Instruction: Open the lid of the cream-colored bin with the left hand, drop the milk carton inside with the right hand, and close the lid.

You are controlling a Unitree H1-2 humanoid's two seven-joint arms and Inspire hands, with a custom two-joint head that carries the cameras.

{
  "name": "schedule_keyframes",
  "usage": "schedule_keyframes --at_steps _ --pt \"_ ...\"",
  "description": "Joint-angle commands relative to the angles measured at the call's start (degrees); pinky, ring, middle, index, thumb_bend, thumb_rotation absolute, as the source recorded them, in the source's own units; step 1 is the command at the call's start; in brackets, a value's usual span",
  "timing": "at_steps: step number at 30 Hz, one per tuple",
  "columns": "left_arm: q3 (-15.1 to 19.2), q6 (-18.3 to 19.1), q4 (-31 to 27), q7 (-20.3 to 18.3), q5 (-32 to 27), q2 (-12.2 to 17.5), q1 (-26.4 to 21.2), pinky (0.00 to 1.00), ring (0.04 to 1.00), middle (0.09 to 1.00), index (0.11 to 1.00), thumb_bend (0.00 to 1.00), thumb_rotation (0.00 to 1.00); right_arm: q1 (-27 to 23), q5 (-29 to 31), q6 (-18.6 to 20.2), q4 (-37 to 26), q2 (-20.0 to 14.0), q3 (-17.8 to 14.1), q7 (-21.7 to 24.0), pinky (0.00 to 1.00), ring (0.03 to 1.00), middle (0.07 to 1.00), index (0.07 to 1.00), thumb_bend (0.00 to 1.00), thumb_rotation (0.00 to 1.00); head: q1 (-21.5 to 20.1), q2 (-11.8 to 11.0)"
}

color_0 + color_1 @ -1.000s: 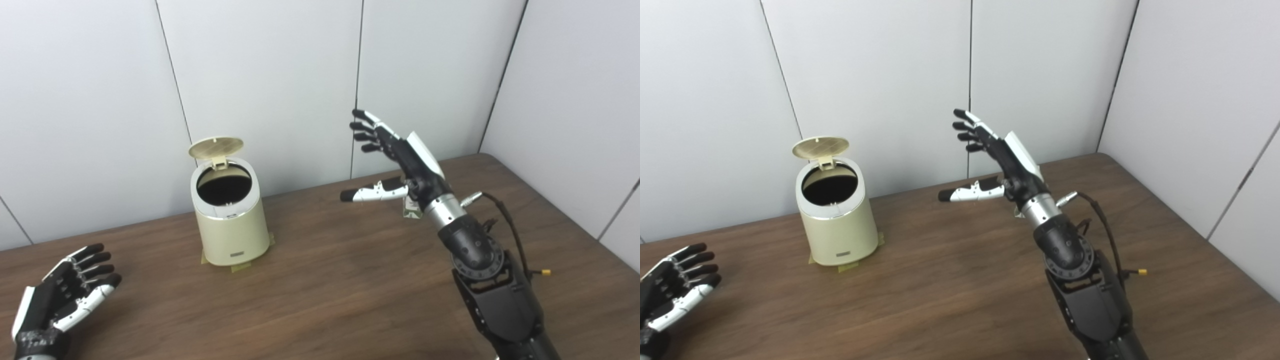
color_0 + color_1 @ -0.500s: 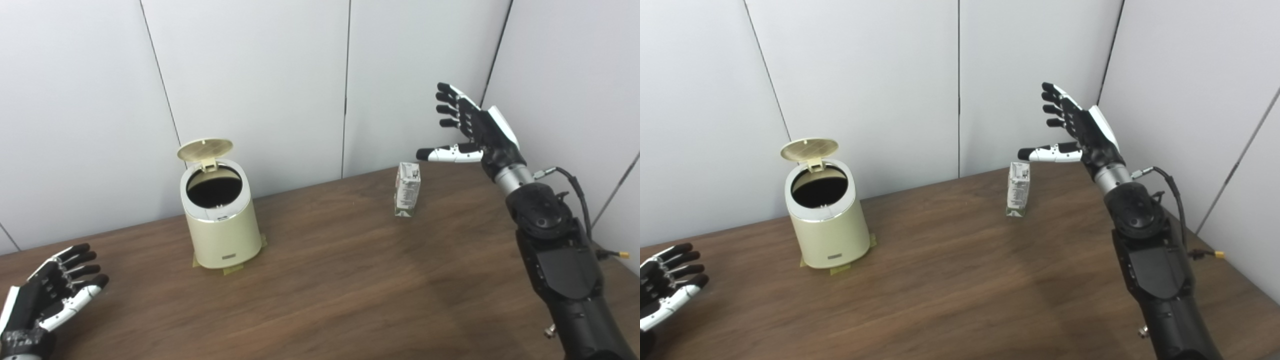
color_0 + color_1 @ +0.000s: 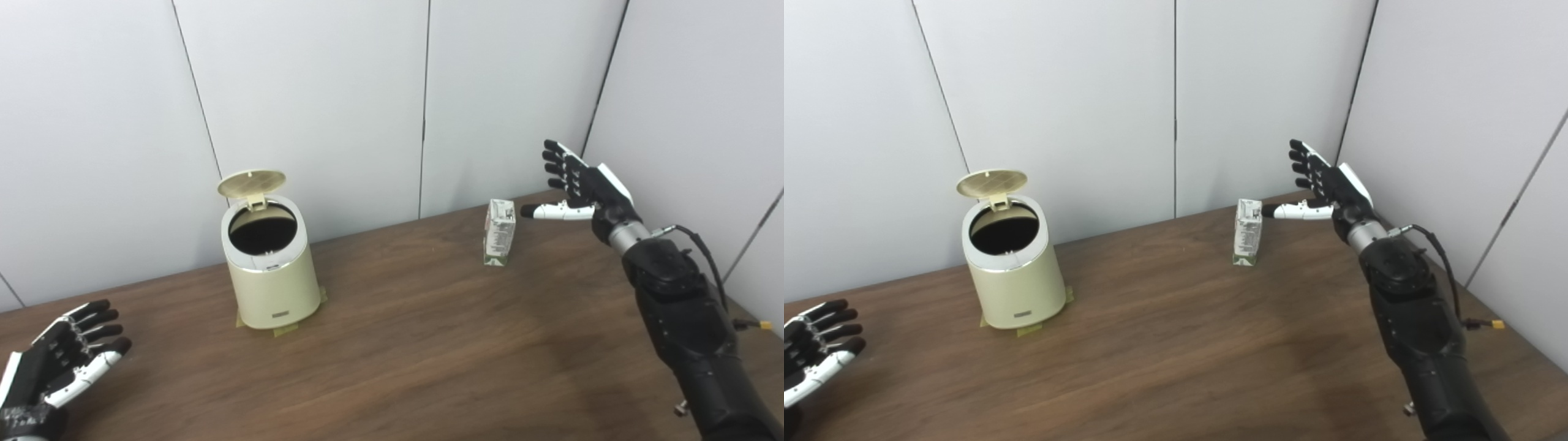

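The cream-colored bin [image 3: 272, 269] stands at the back left of the wooden table [image 3: 416, 343]. Its round lid [image 3: 251, 182] is tipped up at the rear, showing a dark inside. A small white and green milk carton [image 3: 499, 231] stands upright at the back right. My right hand [image 3: 579, 190] is open in the air just right of the carton, thumb pointing at its top, not touching it. My left hand [image 3: 64, 361] is open, low at the front left corner, well away from the bin.
White wall panels close off the back and the right side. Tape patches [image 3: 285, 329] stick out under the bin's base. A black cable with a yellow plug [image 3: 762, 324] hangs beside my right forearm.
My right hand swung from the table's middle out to the right of the carton, then came down toward its top. The carton, earlier hidden behind the wrist, now shows. The camera shifted a little.
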Motion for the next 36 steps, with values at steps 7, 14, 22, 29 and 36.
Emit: schedule_keyframes --at_steps 7,14,22,29,36 --pt "-0.12 0.26 -2.54 0.06 -0.15 0.51 0.37 0.57 0.681 0.739 0.741 0.71 0.11 -5.11 -0.41 -4.49 4.34 -3.18 2.89 1.91 0.88 0.922 0.943 0.929 0.82 0.08 0.14 0.38" --pt "-0.63 0.73 -3.97 0.09 0.59 0.65 1.00 0.59 0.692 0.747 0.743 0.70 0.15 -6.26 -1.81 -2.94 5.01 -2.28 4.93 1.33 0.87 0.895 0.903 0.917 0.88 0.12 0.50 0.55" --pt "-0.59 2.42 -5.39 -0.59 -0.58 0.14 1.88 0.55 0.696 0.751 0.745 0.71 0.12 -7.79 -2.22 -5.23 8.42 0.02 5.49 -0.34 0.85 0.895 0.899 0.897 0.85 0.10 1.09 0.81" --pt "-0.74 4.68 -7.91 1.46 1.00 -0.58 2.84 0.52 0.665 0.736 0.745 0.66 0.07 -9.17 -5.49 -6.17 10.00 0.31 7.84 -2.45 0.87 0.889 0.878 0.883 0.80 0.11 1.28 1.08" --pt "-0.49 5.69 -8.65 1.91 1.60 -0.52 3.34 0.55 0.689 0.752 0.757 0.66 0.07 -10.39 -7.11 -6.86 12.88 0.39 8.73 -3.96 0.84 0.859 0.863 0.870 0.81 0.12 1.58 1.46"
